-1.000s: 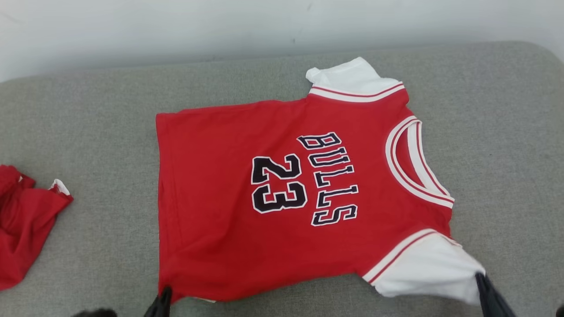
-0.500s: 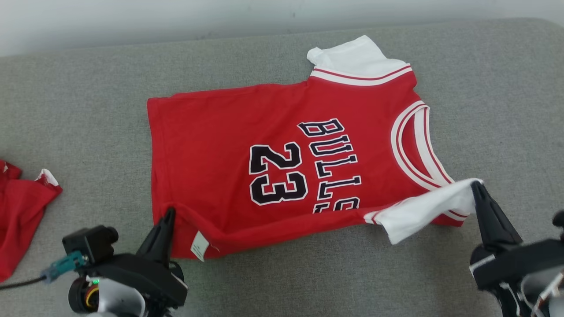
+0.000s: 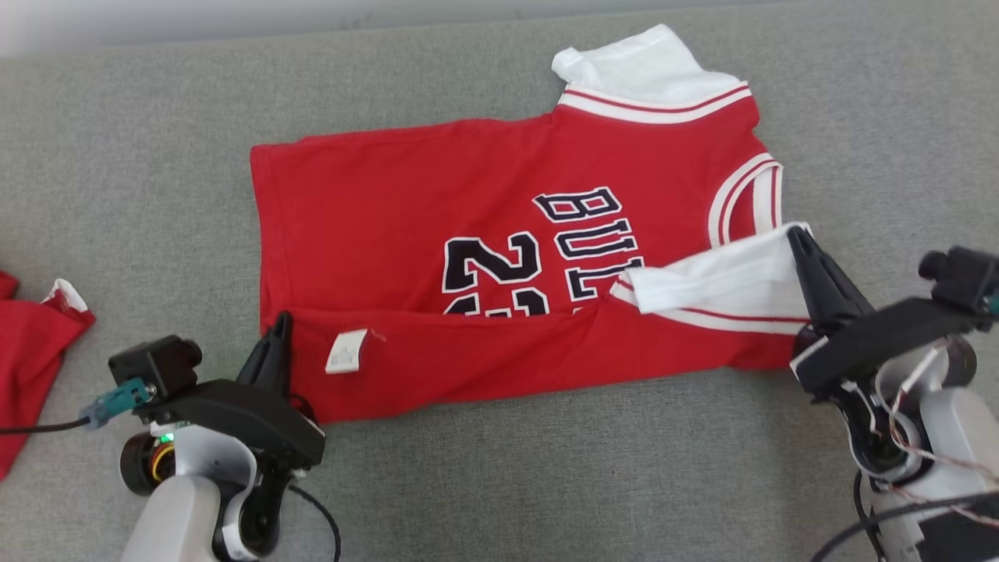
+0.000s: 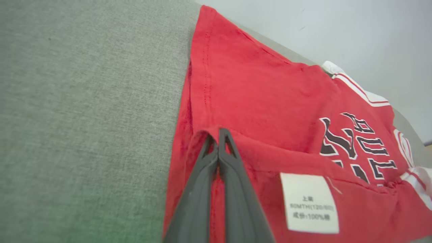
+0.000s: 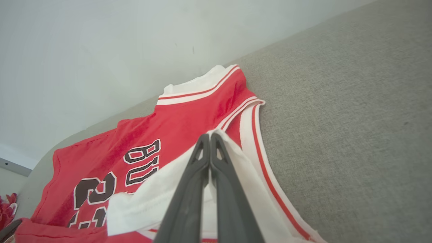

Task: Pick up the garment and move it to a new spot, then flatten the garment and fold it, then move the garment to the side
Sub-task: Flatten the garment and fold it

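Note:
The garment (image 3: 406, 203) is a red jersey with white sleeves and black "BULLS 23" lettering, spread on the grey cushion (image 3: 140, 172). Its near long edge is doubled over onto the front, so a white care label (image 3: 346, 350) shows and the lettering is half covered. My left gripper (image 3: 278, 321) is shut on the hem corner (image 4: 216, 133) at the lower left. My right gripper (image 3: 798, 234) is shut on the white sleeve (image 5: 158, 199), held over the jersey near the collar (image 3: 741, 203). The far sleeve (image 3: 640, 66) lies flat at the top.
A second red cloth (image 3: 31, 367) lies bunched at the left edge of the cushion. A pale wall (image 5: 101, 50) runs behind the cushion's far edge. Bare grey fabric surrounds the jersey on the near side and right (image 3: 874, 117).
Both grippers have carried the near edge of the jersey away from me and over its front, covering the lower part of the number and lettering. The camera has tilted down.

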You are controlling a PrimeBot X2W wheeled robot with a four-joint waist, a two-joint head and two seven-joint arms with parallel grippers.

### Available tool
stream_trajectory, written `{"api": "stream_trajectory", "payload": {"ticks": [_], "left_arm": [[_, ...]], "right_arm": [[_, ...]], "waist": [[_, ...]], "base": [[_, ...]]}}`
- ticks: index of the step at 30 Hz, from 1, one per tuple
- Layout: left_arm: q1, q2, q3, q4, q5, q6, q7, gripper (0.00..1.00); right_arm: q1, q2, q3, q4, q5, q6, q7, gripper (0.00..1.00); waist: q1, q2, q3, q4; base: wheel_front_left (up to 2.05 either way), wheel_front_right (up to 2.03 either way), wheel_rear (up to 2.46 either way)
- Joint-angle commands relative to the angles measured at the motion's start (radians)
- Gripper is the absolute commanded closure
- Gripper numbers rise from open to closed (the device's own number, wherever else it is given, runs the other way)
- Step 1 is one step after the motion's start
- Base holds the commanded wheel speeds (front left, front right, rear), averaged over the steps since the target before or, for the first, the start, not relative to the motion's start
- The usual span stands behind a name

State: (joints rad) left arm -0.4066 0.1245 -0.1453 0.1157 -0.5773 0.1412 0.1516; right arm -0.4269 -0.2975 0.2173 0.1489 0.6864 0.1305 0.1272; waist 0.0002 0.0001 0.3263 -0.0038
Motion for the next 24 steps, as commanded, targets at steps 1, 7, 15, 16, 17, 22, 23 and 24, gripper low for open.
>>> {"api": "stream_trajectory", "payload": {"ticks": [1,7,15,16,17,22,23,24], "left_arm": [[-0.022,0.000,0.002,0.021,0.008,-0.004,-0.016,1.00],[-0.063,-0.005,-0.005,0.068,0.027,0.002,-0.059,1.00],[-0.081,-0.023,-0.013,0.096,-0.015,-0.030,-0.074,1.00],[-0.081,-0.023,-0.013,0.096,-0.015,-0.030,-0.074,1.00],[-0.082,-0.025,-0.015,0.098,-0.022,-0.034,-0.078,0.96],[-0.069,-0.013,-0.019,0.093,-0.006,-0.035,-0.103,0.00],[-0.064,-0.009,-0.018,0.085,0.004,-0.032,-0.117,0.00],[-0.061,-0.007,-0.014,0.074,0.015,-0.023,-0.133,0.00]], "right_arm": [[-0.034,-0.014,0.022,0.030,0.009,0.000,-0.018,1.00],[-0.131,-0.049,0.095,0.127,0.028,0.000,-0.071,1.00],[-0.208,-0.070,0.162,0.241,0.071,0.000,-0.136,1.00],[-0.208,-0.070,0.162,0.241,0.071,0.000,-0.136,1.00],[-0.213,-0.070,0.167,0.250,0.075,0.000,-0.147,0.60],[-0.211,-0.064,0.171,0.244,0.136,0.000,-0.218,0.00],[-0.206,-0.068,0.173,0.236,0.145,0.000,-0.233,0.00],[-0.200,-0.073,0.173,0.228,0.155,0.000,-0.246,0.00]], "waist": [[-0.0002,-0.0001,0.014,0.007],[-0.0002,-0.0001,0.039,0.019],[-0.0002,-0.0001,0.050,0.031],[-0.0002,-0.0001,0.050,0.031],[-0.0002,-0.0001,0.049,0.031],[-0.0002,-0.0001,0.044,0.027],[-0.0002,-0.0001,0.043,0.024],[-0.0002,-0.0001,0.042,0.022]], "base": [[0.00,0.00,0.00],[0.00,0.00,0.00],[0.00,0.00,0.00],[0.00,0.00,0.00],[0.00,0.00,0.00],[0.00,0.00,0.00],[0.00,0.00,0.00],[0.00,0.00,0.00]]}}
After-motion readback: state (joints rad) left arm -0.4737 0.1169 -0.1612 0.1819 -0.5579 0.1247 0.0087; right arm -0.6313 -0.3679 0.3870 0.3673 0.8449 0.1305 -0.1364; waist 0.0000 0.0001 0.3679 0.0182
